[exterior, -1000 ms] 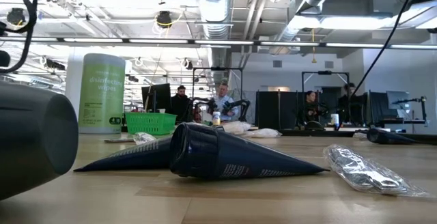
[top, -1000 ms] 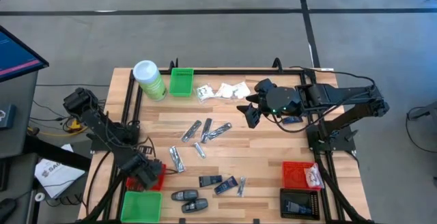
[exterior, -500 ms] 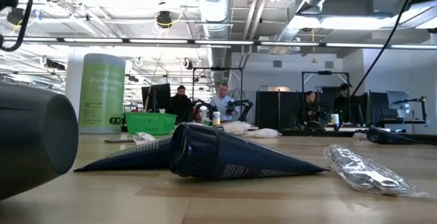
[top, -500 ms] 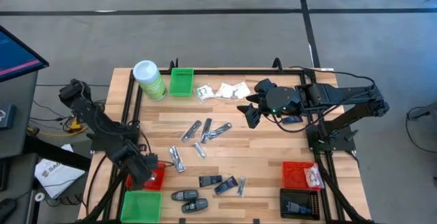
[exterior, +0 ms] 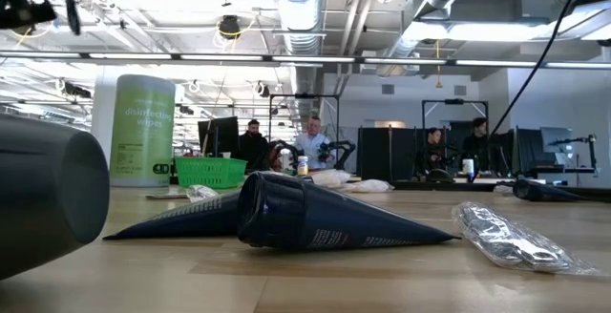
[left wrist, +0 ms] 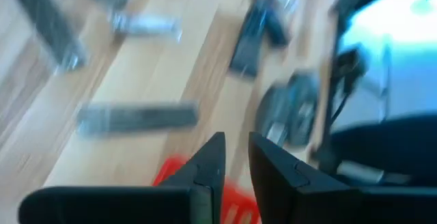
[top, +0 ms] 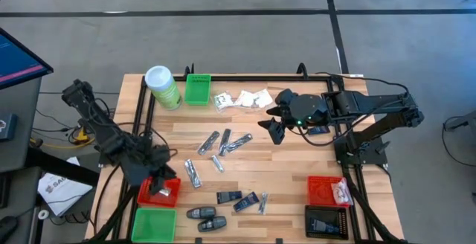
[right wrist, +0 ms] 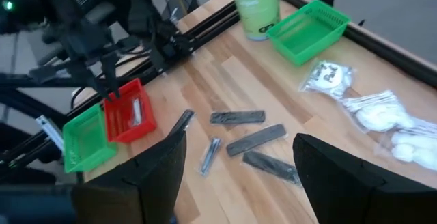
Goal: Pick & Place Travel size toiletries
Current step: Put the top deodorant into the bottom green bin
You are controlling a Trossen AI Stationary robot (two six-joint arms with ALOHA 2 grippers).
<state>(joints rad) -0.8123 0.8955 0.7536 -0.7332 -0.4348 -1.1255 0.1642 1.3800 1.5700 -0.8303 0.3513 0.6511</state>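
Red bin (top: 160, 192), green bin (top: 197, 89), white sachets (top: 248, 99), light striped wooden table (top: 290, 162).

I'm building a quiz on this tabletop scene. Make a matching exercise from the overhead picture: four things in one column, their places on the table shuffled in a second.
Things
1. tall green canister with white lid
2. black plastic bin
3. white crinkly sachets
4. black oval pieces

Places
A. near edge, middle
B. far left corner
C. near right corner
D. far edge, between the small green bin and the right gripper

Pairs: 1-B, 2-C, 3-D, 4-A
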